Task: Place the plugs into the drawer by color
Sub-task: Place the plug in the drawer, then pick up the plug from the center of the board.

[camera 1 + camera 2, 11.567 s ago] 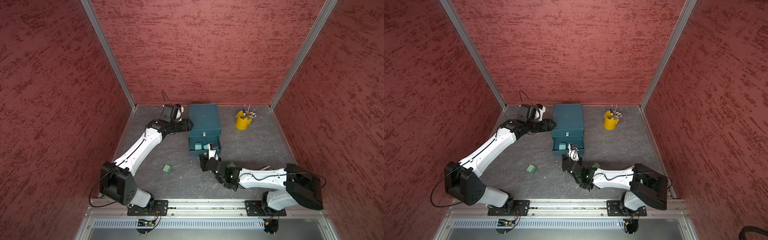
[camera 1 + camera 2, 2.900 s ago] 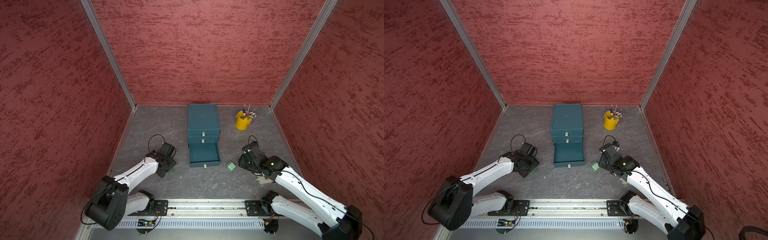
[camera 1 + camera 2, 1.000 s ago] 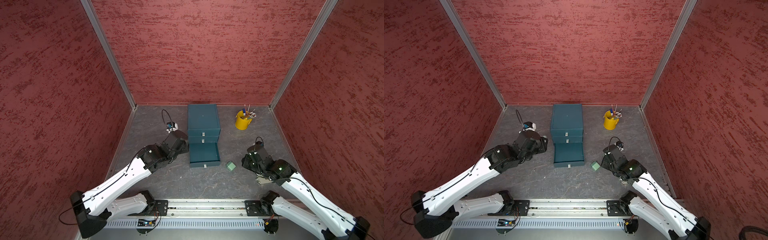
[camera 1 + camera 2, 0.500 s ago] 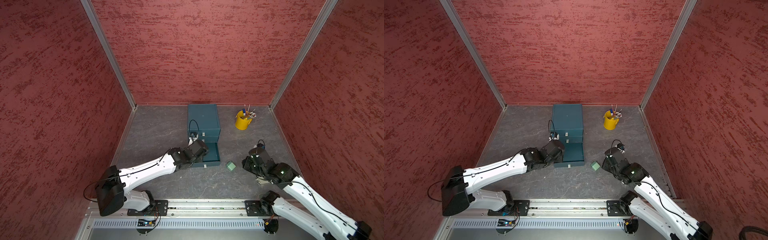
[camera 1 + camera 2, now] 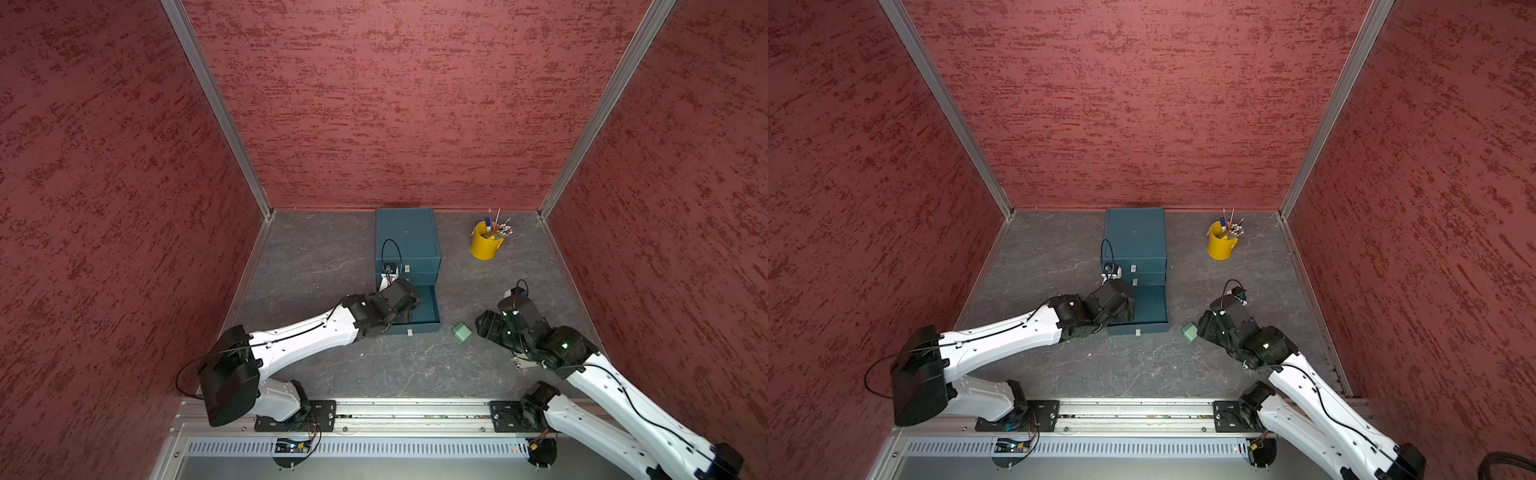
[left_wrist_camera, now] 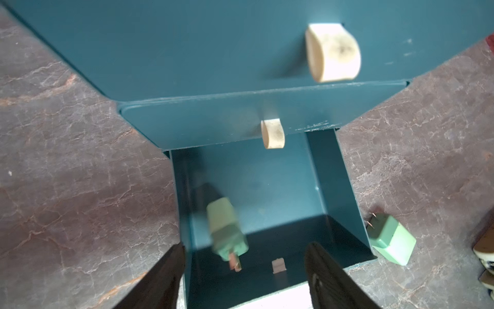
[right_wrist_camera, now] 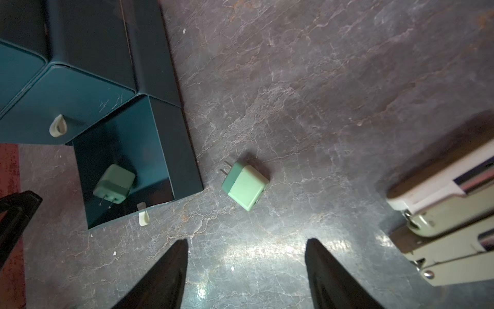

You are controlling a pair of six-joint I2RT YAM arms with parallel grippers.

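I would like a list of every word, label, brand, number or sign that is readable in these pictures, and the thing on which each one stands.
There are none to read.
The drawer chest, its white pull tabs, the mint green plug on the table, the mint green plug in the open bottom drawer and the yellow bucket show no print.
The pens in the bucket are too small to tell any marking.

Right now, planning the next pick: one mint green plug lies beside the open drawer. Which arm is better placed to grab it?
Right. The right pincer is open, facing the mint green plug on the table. The left pincer hangs over the bottom drawer, beyond its wall.
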